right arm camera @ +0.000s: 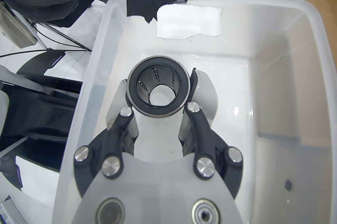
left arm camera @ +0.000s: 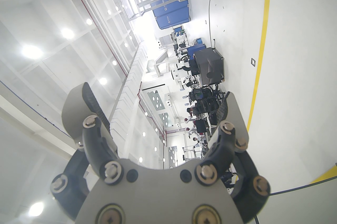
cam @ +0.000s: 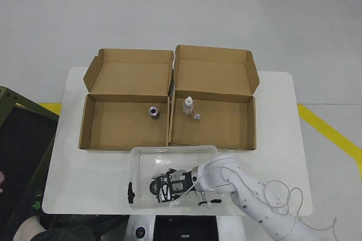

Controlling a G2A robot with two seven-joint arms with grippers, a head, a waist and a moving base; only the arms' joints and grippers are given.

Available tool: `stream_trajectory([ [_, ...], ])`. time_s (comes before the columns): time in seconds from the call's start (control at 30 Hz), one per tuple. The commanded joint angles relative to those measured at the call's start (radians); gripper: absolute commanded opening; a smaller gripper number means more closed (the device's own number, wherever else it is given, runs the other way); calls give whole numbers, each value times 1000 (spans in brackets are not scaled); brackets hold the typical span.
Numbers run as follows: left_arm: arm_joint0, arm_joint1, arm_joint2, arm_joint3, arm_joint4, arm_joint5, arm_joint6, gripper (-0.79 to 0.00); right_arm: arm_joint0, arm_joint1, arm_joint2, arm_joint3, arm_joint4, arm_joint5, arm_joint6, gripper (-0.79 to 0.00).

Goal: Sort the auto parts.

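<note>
1. Although the sort is under way, one part has yet to leave the clear bin (cam: 174,148) at the table's (cam: 277,120) near edge; it is a linear bearing (right arm camera: 168,77), a steel sleeve with a black end ring, bore facing the wrist camera, near one end wall of the bin.
2. Right gripper (right arm camera: 159,81): inside the bin, closed to the sleeve's width, one pad against each side of the bearing; whether the sleeve is off the bin floor cannot be told.
3. Left gripper (left arm camera: 156,101): spread wide, holding nothing, aimed at the room and away from the table.
4. Left cardboard box (cam: 108,129): one metal cylindrical part (cam: 151,111), seemingly akin to the bearing; right cardboard box (cam: 229,126): a white bottle (cam: 187,106) with a small part (cam: 197,116) just beside it.
5. Hazards, as judged: two pads on a smooth round wall give narrow contact, so the sleeve may swivel or slide out on the lift; the bin wall stands near, so a low carry may knock the rim and drag the light bin; release into the right box would mix kinds; a drop from height may set the sleeve rolling.
</note>
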Motion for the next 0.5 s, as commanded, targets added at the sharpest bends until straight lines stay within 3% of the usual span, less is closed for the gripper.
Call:
stream_trajectory([
  [0.0, 0, 0, 0, 0, 0, 0, 0, 0, 2, 1, 2, -4, 7, 5, -7, -785],
  [0.47, 0, 0, 0, 0, 0, 0, 0, 0, 23, 8, 33, -59, 79, 50, -43, -785],
])
